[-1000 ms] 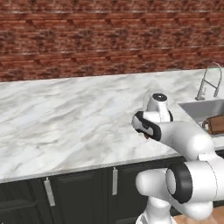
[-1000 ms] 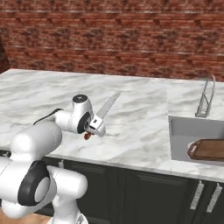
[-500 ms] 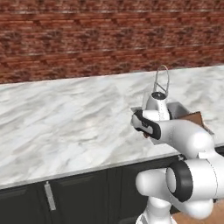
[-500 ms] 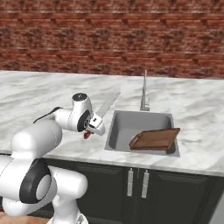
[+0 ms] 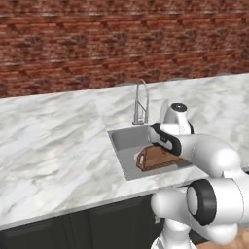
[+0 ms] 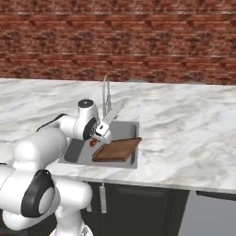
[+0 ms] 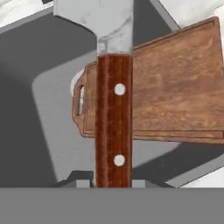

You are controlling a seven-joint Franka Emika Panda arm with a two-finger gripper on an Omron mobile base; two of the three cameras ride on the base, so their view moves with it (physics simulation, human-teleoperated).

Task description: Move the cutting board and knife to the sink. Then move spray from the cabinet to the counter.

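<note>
— What's the gripper (image 6: 99, 134) doing?
— It's clenched on the knife (image 7: 113, 105) by its riveted wooden handle, blade (image 6: 114, 113) angled up toward the faucet (image 6: 107, 94), over the sink (image 6: 129, 131).
— And the cutting board (image 6: 116, 149)?
— It's tilted in the sink, propped on the right wall; the bench (image 6: 184, 138) is around it. No writing is readable.

A red brick wall (image 5: 97, 44) runs behind everything; below it, dark cupboard fronts (image 6: 152, 209) with metal handles.
</note>
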